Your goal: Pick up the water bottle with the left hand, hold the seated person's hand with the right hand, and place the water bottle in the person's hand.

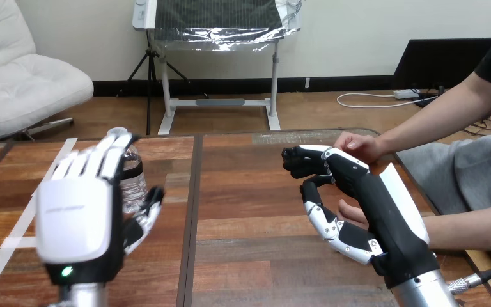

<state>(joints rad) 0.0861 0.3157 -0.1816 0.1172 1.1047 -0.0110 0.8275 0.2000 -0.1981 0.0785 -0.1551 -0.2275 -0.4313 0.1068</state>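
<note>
one water bottle, two robot hands, two person's hands, one table.

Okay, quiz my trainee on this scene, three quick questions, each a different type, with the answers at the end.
1. True or false: the left hand is gripping the water bottle.
2. Multiple choice: the water bottle is A) lying on its side, B) standing upright on the table behind the left hand, C) lifted in the air.
3. Short answer: which robot hand is the person's upper hand behind?

Key: 1 false, its fingers are straight; 2 B; 3 the right hand.
</note>
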